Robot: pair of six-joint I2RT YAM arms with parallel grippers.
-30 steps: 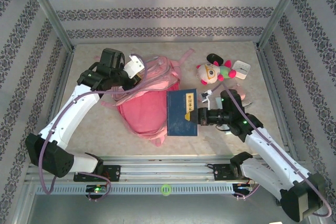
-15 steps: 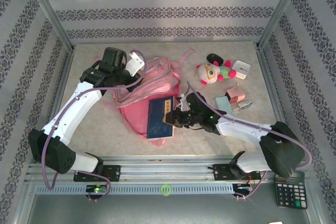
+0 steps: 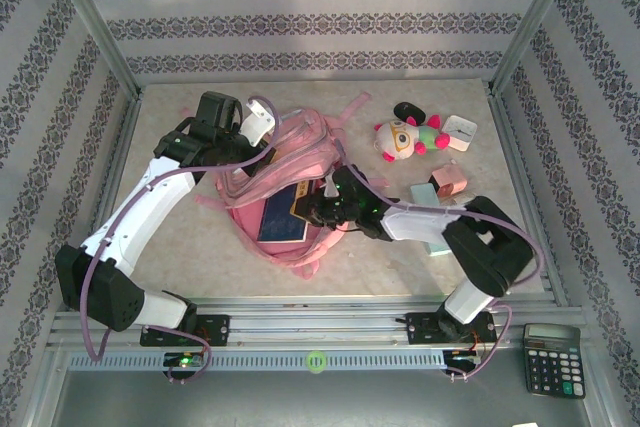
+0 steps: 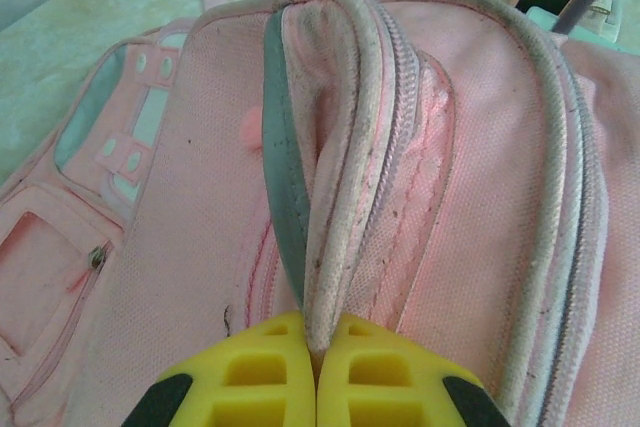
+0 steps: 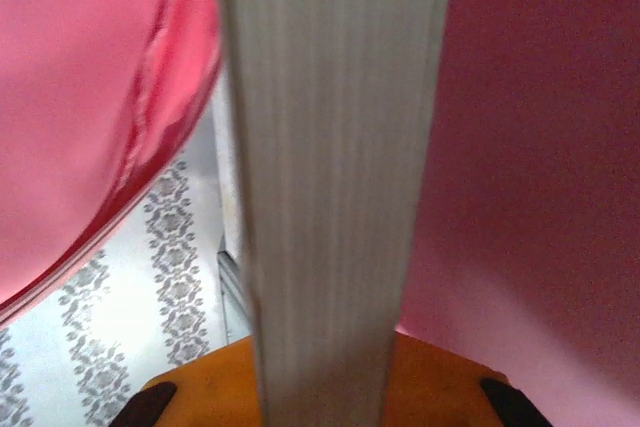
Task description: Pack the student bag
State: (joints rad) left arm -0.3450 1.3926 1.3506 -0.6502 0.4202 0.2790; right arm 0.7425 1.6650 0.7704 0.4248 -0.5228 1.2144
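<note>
Top external view, nearest first: what lies at five o'clock, past the rail?

Just a calculator point(image 3: 552, 357), well apart from everything else. Further in, the right hand point(image 3: 312, 209) is pinching a blue book point(image 3: 278, 217) by its edge.

Wasn't that book further out a second ago?

Yes, it hung at the three o'clock edge of the student bag point(image 3: 300, 139). It has since gone across, and now its far end lies under the lifted rim, in the bag's mouth. Right wrist view agrees: pages run up the middle with pink cloth on both sides.

And the bag itself?

Mid-tabletop point(image 3: 380, 272), lying flat. At its ten o'clock the left hand point(image 3: 262, 142) is pressed together on the zip-edged rim and holds the mouth up. In the left wrist view that fold is nipped between yellow fingertips.

So where does that leave the packing?

I judge the book only partly in. It wants pushing deeper, then letting go. A stuffed toy point(image 3: 405, 137) waits at two o'clock, unpacked.
</note>
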